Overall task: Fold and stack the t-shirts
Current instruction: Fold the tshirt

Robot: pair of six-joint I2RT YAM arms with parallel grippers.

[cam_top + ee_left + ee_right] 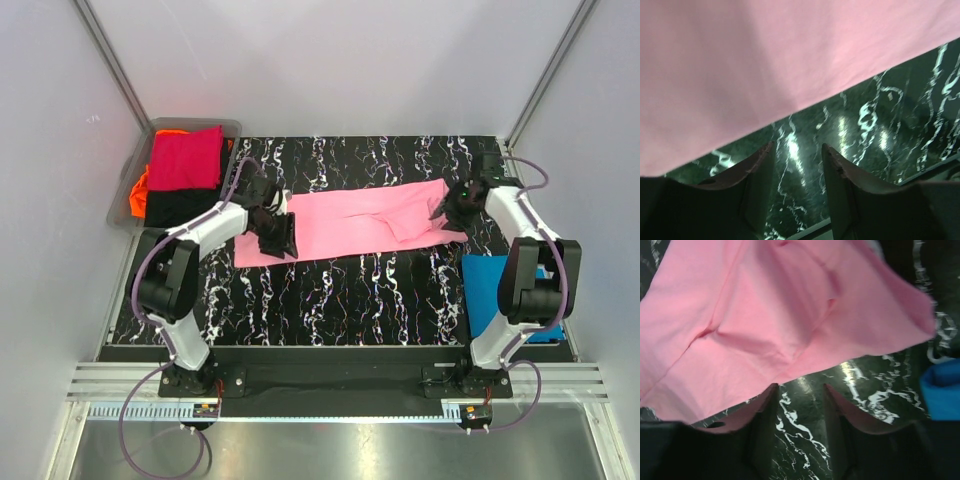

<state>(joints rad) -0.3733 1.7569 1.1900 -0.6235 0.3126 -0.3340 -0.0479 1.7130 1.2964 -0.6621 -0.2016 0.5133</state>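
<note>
At pink t-shirt (350,225) ends, my left gripper (798,146) and right gripper (800,387) stood parted, empty; bin (190,123) seen only in top view; blue t-shirt (485,285) half hidden.

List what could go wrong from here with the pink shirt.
1. The left jaws and right jaws both stand open just short of the pink shirt's edge, with only table between them. Closing now may catch nothing, or just one layer.
2. The shirt's right end lies creased and doubled over, so a fold may come out crooked.
3. The blue shirt lies close beside the right arm, and a wide sweep could drag it.
</note>
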